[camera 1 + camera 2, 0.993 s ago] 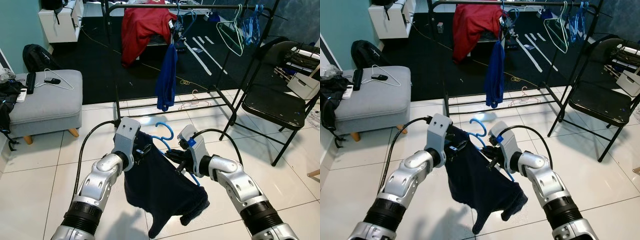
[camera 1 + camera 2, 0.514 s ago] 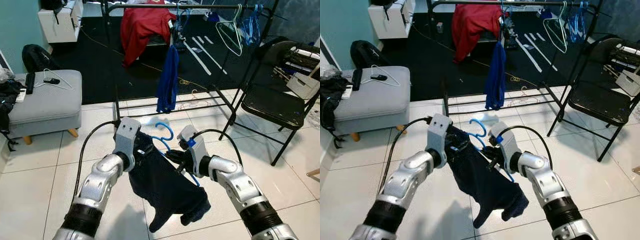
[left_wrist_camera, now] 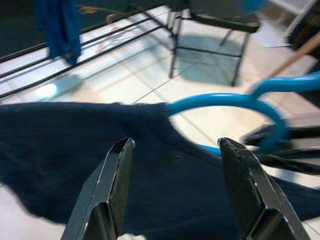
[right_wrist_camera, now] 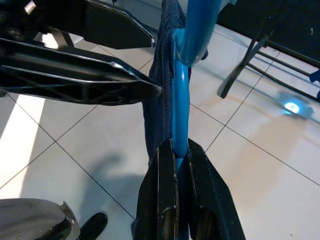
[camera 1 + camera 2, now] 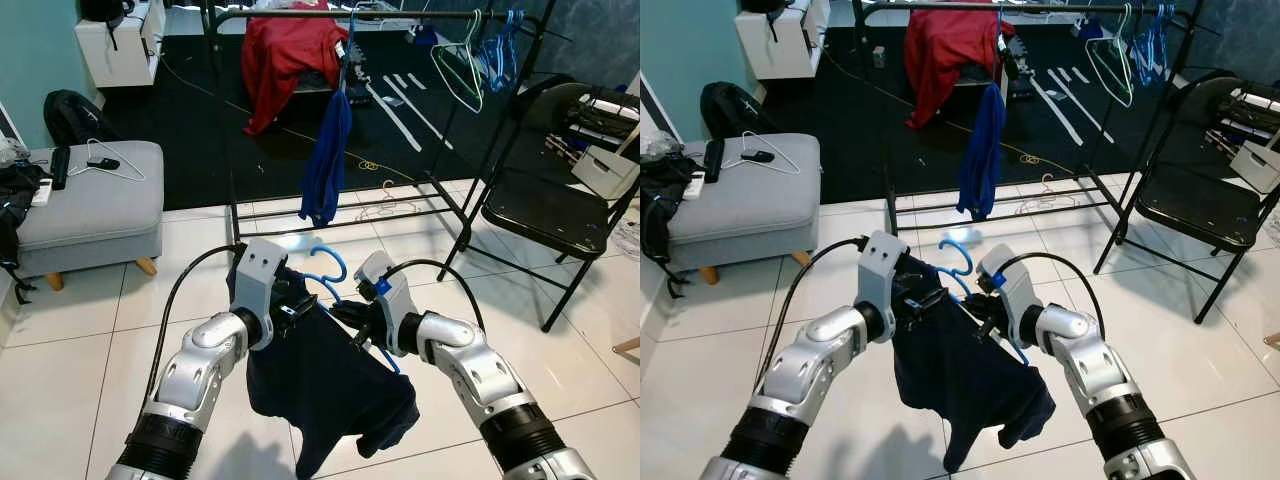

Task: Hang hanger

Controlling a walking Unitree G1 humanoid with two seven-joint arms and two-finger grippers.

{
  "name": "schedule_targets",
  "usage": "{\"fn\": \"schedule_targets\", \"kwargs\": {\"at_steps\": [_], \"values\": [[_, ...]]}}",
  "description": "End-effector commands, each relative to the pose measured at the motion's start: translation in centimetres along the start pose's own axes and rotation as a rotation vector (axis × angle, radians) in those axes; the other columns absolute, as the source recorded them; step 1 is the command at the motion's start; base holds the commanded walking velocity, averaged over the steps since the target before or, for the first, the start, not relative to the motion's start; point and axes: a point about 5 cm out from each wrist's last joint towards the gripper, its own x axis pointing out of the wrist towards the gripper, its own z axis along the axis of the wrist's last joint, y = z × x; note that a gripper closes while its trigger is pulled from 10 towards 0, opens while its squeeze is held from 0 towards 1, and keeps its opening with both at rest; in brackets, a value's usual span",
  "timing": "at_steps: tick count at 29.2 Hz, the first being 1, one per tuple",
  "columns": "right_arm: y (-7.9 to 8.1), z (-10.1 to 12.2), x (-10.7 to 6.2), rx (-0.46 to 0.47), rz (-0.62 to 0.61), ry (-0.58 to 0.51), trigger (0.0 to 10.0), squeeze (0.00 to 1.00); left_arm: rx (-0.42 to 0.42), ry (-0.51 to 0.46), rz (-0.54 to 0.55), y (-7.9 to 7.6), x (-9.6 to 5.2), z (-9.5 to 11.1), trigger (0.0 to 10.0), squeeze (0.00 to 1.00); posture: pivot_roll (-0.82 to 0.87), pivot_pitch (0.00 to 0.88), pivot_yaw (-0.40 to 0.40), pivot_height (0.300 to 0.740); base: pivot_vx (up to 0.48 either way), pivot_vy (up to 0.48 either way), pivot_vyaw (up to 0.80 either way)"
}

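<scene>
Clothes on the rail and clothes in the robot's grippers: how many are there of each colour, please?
Red garment, on the rail: 0
Blue garment, on the rail: 1
Dark navy garment, on the blue hanger: 1
Total: 2

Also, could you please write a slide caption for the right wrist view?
Right gripper clamped on the blue hanger, dark garment draped over it, white tiled floor below.

Both arms are silver metal with rounded shells, each ending near the elbow in a ribbed black cuff. A boxy light-grey wrist block sits on each arm, fed by a looping black cable, the right block bearing a small blue mark. The left gripper [image 5: 290, 305] and right gripper [image 5: 352, 318] each have long black fingers [image 3: 114, 186].
</scene>
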Motion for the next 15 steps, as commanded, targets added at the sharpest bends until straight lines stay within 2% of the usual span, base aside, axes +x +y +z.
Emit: {"fn": "schedule_targets", "kwargs": {"at_steps": [1,6,15], "values": [[0.01,0.05,-0.08,-0.006,0.001,-0.003,10.0,0.00,0.008,0.012,0.028,-0.08,0.40,-0.22,10.0,0.00,-0.06,0.054,-0.040,0.740,0.000,0.000,0.00],[-0.01,0.07,-0.11,-0.005,0.000,-0.003,10.0,0.00,0.025,0.018,0.107,0.64,0.75,0.19,10.0,0.00,-0.06,0.062,-0.040,0.740,0.000,0.000,0.00],[0.00,0.15,-0.07,-0.004,0.000,-0.005,10.0,0.00,0.021,0.017,0.113,0.82,0.75,0.33,10.0,0.00,-0.06,0.069,-0.038,0.740,0.000,0.000,0.00]]}}
